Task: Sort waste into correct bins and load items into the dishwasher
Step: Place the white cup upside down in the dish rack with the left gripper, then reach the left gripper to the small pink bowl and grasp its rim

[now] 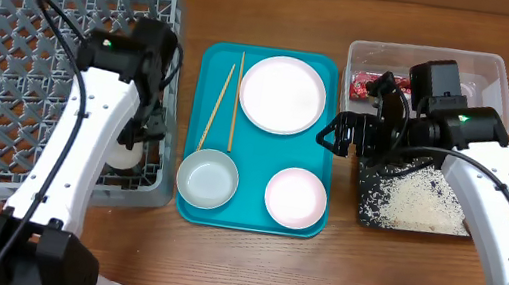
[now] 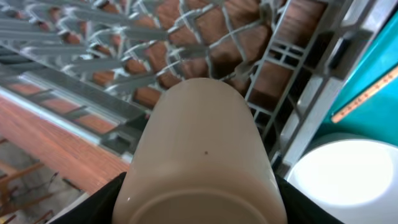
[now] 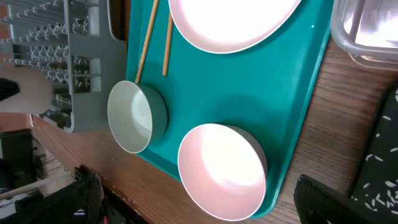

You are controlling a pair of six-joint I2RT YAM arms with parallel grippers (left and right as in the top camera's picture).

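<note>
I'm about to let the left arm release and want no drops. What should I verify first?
1. Cup gripped by left tool: ok.
2. Cup inside rack walls: ok.
3. Cup resting on rack floor: not yet.
4. Rack spot under cup free: cannot tell.
5. Right tool open, empty, away from rack: ok.
</note>
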